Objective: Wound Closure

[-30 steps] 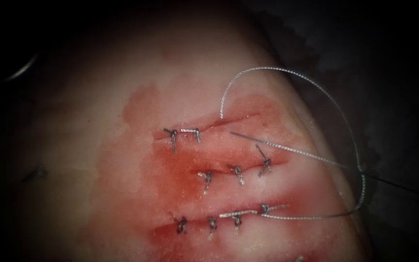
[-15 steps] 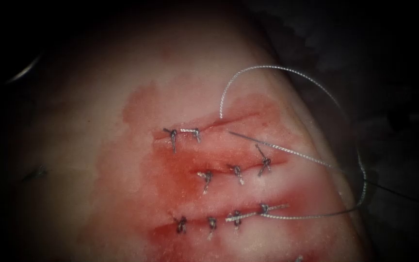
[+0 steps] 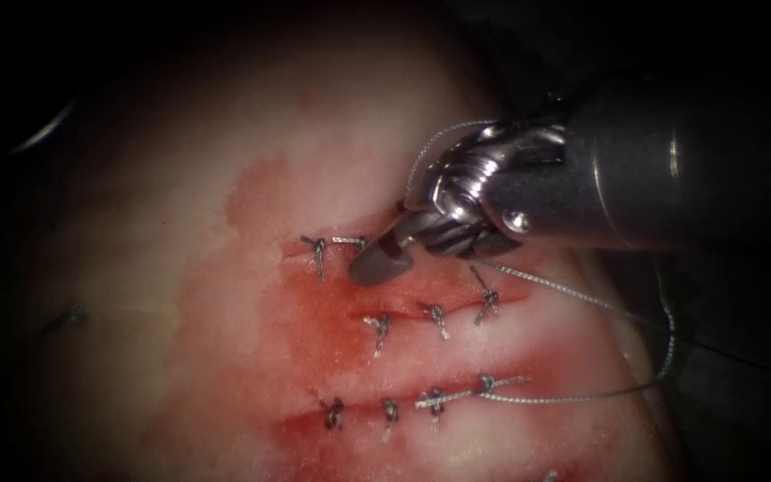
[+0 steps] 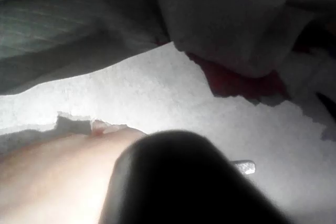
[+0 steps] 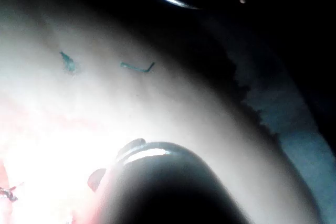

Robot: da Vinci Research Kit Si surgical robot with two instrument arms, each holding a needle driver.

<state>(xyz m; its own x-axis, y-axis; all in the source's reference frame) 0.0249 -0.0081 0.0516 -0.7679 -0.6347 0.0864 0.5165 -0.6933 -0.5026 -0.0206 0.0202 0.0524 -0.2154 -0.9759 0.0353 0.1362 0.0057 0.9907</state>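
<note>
Right tool over the top cut of the tissue, entered within the last half second; jaws apparently slightly parted near the free thread end, pinching nothing visible. Needle not identifiable. Thread looping off the tissue's right edge to the knots of the bottom cut. Red fluid pooled around the stitched middle cut.

— What enters the endoscope view from the right?
— The right tool: a thick, dark grey shaft with a pale ring near its far end.
— And the wrist?
— Polished silver wrist, ribbed and rounded, one round pin on its side. The jaw that shows is flat, dull grey, blunt-tipped.
</note>
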